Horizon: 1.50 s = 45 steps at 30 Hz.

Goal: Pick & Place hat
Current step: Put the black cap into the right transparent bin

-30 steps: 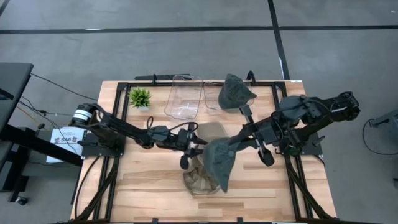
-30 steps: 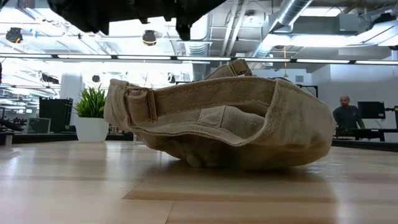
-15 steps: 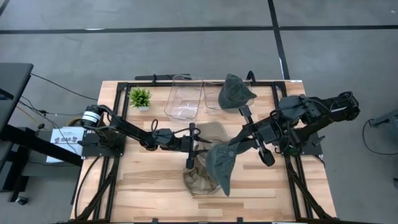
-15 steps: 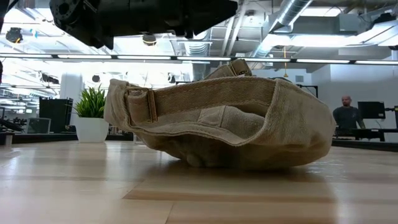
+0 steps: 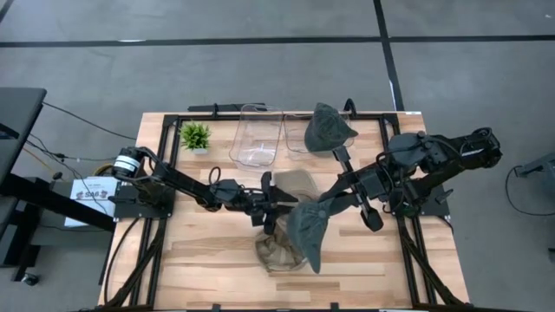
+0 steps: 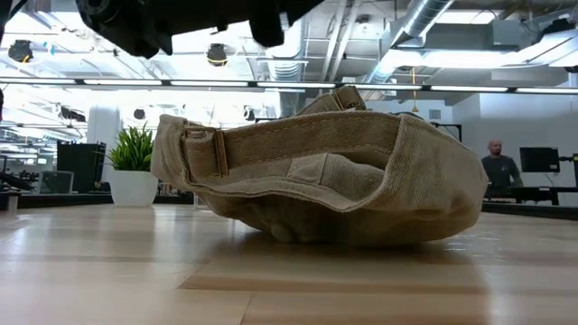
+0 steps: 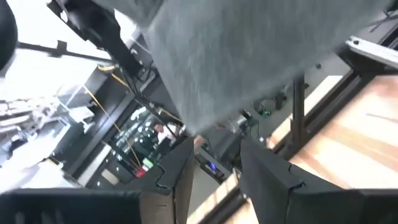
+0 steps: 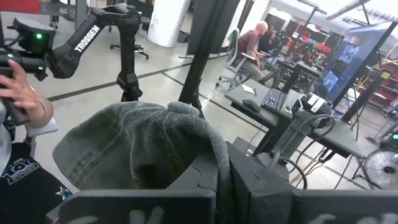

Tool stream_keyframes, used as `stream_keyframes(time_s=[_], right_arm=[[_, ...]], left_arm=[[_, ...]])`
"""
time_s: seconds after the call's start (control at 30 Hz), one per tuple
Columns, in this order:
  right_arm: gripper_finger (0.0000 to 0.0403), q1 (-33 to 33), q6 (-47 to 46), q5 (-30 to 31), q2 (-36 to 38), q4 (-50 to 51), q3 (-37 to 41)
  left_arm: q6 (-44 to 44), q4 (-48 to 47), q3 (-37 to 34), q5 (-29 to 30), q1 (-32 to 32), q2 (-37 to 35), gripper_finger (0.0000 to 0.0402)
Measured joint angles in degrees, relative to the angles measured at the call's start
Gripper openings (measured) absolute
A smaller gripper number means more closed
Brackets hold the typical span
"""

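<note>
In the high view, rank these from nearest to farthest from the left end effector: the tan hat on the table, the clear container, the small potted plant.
From the left end effector, near the table's middle:
1. Tan hat, just toward the table's front edge, partly under the grey hat held by the right arm.
2. Clear container, at the back edge.
3. Small potted plant, back-left corner.

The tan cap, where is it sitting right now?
In the high view the tan cap lies on the wooden table, around its middle, partly under the grey-green hat that the right tool holds.
</note>
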<state>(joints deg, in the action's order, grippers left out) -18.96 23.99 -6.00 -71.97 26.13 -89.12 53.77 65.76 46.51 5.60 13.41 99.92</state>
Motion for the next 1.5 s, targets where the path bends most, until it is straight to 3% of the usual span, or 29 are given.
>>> stream_keyframes(time_s=[0.4, 0.5, 0.63, 0.77, 0.97, 1.2, 1.37, 1.5], right_arm=[[0.0000, 0.0, -0.1, 1.2, 0.0, 0.0, 0.0], [0.0000, 0.0, -1.1, 1.5, 0.0, 0.4, 0.0], [0.0006, 0.0, -2.3, 1.5, 0.0, 1.1, 0.0], [0.0021, 0.0, -4.7, 1.5, 0.0, 2.4, 0.0], [0.0063, -0.3, -5.1, 1.7, 0.0, 3.0, 0.0], [0.0138, -0.5, -6.0, 2.4, 0.3, 4.0, 0.0], [0.0191, -0.5, -6.0, 6.4, 1.2, 6.2, 0.0], [0.0216, -0.6, -6.0, 15.1, 2.5, 8.7, 0.0]], left_arm=[[0.4, -0.2, 4.1, -0.1, 2.7, 0.0, 0.0124], [0.2, -0.2, 4.2, 0.4, 3.1, 0.0, 0.0095], [-0.3, -0.3, 4.2, 6.3, 3.5, 0.0, 0.0021], [-0.1, -0.6, 4.2, 9.9, 3.5, 0.0, 0.0016], [0.0, -0.7, 4.2, 18.8, 3.6, 0.0, 0.0015], [0.0, -0.5, 3.7, 29.2, 3.4, 0.0, 0.0013], [0.0, -0.1, 3.6, 33.5, 3.4, 0.0, 0.0013], [-0.2, -0.1, 3.6, 34.7, 3.3, 0.0, 0.0014]])
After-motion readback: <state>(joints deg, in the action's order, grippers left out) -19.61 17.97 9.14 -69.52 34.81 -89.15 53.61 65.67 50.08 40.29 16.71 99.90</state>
